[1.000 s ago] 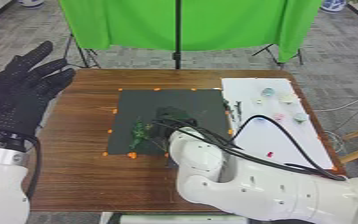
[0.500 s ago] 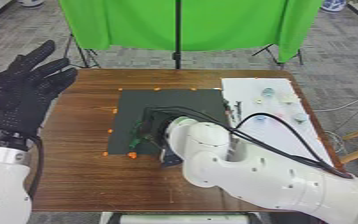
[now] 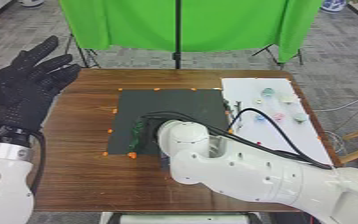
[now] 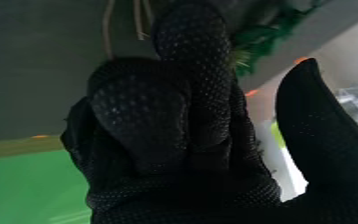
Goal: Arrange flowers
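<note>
On the brown desk point(image 3: 87, 185), a dark mat point(image 3: 171, 100) bears the green sprig point(image 3: 136, 134), probably to mark my workspace. My right robot hand point(image 4: 206, 100) is beside it, loosely open, apparently empty; my left robot hand point(image 3: 24, 90), spread, is raised aside, likely leaving room.

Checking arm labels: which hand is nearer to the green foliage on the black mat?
The right hand. It is over the black mat, close to the green foliage; the left hand is raised off to the left.
</note>
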Controlling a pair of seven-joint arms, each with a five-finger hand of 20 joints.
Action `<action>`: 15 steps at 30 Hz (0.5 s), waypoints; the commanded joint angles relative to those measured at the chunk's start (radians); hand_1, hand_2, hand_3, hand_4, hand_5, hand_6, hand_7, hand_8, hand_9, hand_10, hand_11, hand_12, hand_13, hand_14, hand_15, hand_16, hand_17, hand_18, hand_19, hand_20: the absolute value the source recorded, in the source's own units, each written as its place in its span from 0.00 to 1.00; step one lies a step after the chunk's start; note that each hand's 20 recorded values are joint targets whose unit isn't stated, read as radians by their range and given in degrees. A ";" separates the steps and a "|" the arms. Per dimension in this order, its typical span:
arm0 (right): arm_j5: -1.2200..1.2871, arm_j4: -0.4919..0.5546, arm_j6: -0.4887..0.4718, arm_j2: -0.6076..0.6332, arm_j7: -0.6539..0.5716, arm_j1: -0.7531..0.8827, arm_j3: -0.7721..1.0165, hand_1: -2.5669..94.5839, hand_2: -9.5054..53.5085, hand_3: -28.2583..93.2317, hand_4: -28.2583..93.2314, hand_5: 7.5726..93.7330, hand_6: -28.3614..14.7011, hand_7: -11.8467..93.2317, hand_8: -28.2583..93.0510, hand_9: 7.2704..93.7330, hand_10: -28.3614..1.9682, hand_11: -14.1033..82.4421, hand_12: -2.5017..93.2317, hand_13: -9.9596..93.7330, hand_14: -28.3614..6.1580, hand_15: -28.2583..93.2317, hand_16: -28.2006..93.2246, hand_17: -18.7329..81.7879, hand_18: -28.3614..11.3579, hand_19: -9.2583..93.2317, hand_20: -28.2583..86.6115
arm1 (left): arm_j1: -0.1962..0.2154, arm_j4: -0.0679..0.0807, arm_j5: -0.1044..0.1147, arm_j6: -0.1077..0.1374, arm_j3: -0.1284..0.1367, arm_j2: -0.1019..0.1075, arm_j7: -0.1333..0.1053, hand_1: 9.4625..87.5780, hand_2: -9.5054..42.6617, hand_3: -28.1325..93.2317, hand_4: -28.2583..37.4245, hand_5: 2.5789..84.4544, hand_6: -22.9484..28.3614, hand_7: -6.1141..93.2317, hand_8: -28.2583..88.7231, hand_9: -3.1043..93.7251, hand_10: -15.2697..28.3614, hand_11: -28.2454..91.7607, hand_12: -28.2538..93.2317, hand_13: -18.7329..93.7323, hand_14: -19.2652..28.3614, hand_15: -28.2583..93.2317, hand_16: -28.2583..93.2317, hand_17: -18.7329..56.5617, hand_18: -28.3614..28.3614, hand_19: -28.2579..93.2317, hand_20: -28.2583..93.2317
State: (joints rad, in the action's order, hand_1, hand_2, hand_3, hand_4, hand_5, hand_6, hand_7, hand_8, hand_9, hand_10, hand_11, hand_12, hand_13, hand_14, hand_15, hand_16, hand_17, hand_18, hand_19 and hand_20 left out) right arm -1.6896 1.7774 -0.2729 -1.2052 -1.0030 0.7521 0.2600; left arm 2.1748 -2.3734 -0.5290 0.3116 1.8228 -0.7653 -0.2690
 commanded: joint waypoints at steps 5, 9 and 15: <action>-0.036 -0.024 0.070 0.002 -0.057 -0.008 -0.022 0.26 0.31 0.84 0.06 0.51 0.62 0.22 0.13 1.00 0.56 0.53 0.21 0.98 0.62 0.73 0.39 0.77 0.17 1.00 0.66 | 0.005 0.009 0.001 -0.009 -0.009 -0.004 0.003 0.14 0.34 0.87 0.00 0.37 0.61 0.21 0.16 0.34 0.80 0.44 0.32 0.37 0.96 0.61 0.17 0.14 0.95 0.75 0.25; -0.041 -0.032 0.085 0.005 -0.086 -0.013 -0.028 0.26 0.31 0.84 0.06 0.51 0.61 0.22 0.13 1.00 0.56 0.54 0.21 0.99 0.63 0.73 0.39 0.77 0.18 1.00 0.67 | 0.002 0.010 0.000 -0.011 -0.010 -0.006 0.006 0.14 0.35 0.86 0.00 0.37 0.61 0.21 0.16 0.34 0.80 0.44 0.32 0.37 0.96 0.61 0.17 0.14 0.95 0.75 0.25; -0.063 -0.038 0.112 0.008 -0.123 -0.012 -0.039 0.25 0.31 0.84 0.06 0.52 0.58 0.21 0.13 1.00 0.56 0.55 0.20 1.00 0.63 0.72 0.39 0.78 0.18 1.00 0.67 | 0.000 0.011 0.000 -0.011 -0.011 -0.009 0.009 0.14 0.34 0.86 0.00 0.37 0.61 0.21 0.16 0.34 0.80 0.44 0.32 0.37 0.96 0.60 0.17 0.14 0.96 0.75 0.25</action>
State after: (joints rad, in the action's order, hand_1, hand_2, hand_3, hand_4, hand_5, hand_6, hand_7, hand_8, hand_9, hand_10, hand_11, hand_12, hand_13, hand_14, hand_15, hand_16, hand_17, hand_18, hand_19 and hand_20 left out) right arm -1.7195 1.7490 -0.1935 -1.2049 -1.0794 0.7507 0.2310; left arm 2.1724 -2.3702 -0.5287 0.3099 1.8168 -0.7661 -0.2686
